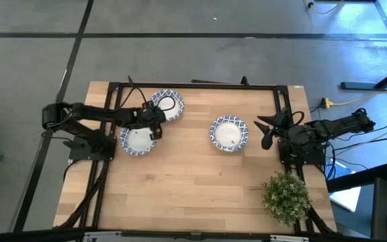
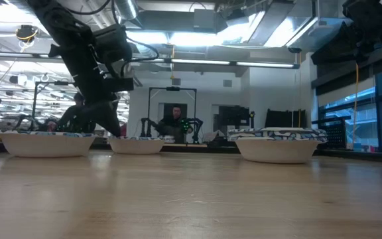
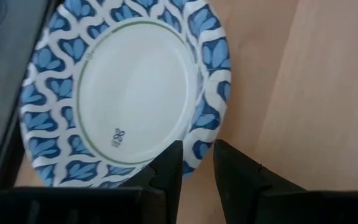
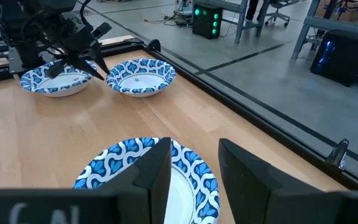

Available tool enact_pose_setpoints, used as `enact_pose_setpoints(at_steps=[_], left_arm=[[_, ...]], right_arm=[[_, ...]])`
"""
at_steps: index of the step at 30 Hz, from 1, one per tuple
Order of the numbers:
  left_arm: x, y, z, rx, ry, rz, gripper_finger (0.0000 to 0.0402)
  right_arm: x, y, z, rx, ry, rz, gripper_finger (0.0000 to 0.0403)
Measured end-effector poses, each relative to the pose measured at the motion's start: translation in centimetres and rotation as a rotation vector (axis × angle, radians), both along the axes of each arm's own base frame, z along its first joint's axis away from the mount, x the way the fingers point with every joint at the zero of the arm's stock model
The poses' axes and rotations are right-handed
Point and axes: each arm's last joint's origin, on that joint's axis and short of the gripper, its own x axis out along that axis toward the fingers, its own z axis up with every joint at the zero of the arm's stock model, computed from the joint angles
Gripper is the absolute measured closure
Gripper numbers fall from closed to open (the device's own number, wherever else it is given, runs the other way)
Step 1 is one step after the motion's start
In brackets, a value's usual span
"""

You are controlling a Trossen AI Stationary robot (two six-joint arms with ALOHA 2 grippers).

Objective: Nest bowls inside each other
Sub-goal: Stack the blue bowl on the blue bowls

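Three bowls sit on the wooden counter. The left pincer hovers slightly parted and empty between the near-left bowl and far-left bowl. The third bowl lies just beside the right pincer, also parted and empty. A rim pinch seems best, lifting level before nesting.

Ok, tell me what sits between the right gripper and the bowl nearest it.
Nothing visible. The right gripper hovers beside the middle bowl, with only bare table between them. The potted plant stands off to the side, clear of that path.
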Motion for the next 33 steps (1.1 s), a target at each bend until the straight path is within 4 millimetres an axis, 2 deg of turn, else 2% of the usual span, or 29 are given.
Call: enact_pose_setpoints(at_steps=[11, 17, 33], left_arm=[[0.5, 0.2, -2.0, 0.015, 0.099, 0.006, 0.0317], [1.0, 0.5, -1.5, 0.124, 0.062, 0.025, 0.0317], [1.5, 0.7, -1.1, 0.159, 0.012, 0.021, 0.0317]], right_arm=[[0.0, 0.0, 0.0, 0.001, -0.001, 0.0, 0.0267], [0.0, 0.0, 0.0, 0.001, -0.001, 0.0, 0.0267], [-0.1, -0.1, 0.0, -0.034, 0.017, -0.025, 0.0267]])
